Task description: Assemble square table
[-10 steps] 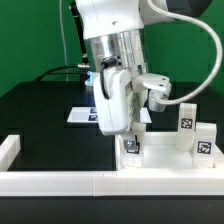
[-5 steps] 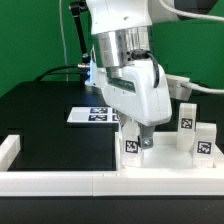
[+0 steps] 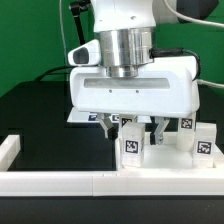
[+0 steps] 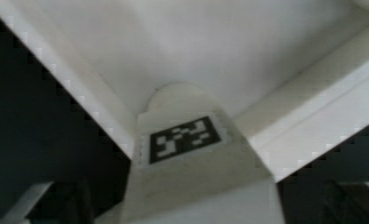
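Seemingly, in the exterior view, the gripper [image 3: 132,127] hangs straight above a leg [image 3: 131,148] standing upright on the table top [image 3: 165,160], jaws spread either side of its upper end; two more legs [image 3: 195,137] stand to that leg's right in this view. In the wrist view, the leg [image 4: 193,170] runs lengthwise between the jaws, tag facing the camera, not yet pinched.

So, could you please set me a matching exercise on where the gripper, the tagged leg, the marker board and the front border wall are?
Things:
1. gripper
2. tagged leg
3. marker board
4. border wall

Places:
A. flat on the black table, farther back
B. along the near edge
C. upright, directly beneath the gripper
D. open, pointing down over the leg

Pairs: 1-D, 2-C, 3-A, 4-B
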`<action>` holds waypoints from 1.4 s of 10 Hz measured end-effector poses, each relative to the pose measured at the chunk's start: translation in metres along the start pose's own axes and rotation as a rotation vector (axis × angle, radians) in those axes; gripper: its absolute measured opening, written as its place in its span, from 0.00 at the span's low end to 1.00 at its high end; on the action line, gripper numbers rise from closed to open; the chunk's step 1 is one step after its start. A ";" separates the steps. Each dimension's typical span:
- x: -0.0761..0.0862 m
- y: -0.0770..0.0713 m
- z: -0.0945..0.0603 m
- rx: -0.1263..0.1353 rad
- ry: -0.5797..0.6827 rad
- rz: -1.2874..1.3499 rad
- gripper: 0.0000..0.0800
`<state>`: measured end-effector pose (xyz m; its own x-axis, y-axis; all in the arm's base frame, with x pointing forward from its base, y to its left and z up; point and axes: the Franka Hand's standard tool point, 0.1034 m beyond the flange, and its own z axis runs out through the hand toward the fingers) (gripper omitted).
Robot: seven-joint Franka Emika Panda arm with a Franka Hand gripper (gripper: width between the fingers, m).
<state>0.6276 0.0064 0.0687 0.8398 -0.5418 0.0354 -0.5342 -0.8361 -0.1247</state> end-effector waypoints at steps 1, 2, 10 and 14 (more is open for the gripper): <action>0.000 0.000 0.000 0.000 0.000 0.017 0.81; 0.000 0.000 0.000 0.000 0.000 0.019 0.65; -0.001 0.000 0.000 0.037 -0.089 1.038 0.36; 0.000 0.001 0.001 0.036 -0.096 1.317 0.36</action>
<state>0.6268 0.0054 0.0673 -0.2982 -0.9331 -0.2010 -0.9495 0.3115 -0.0377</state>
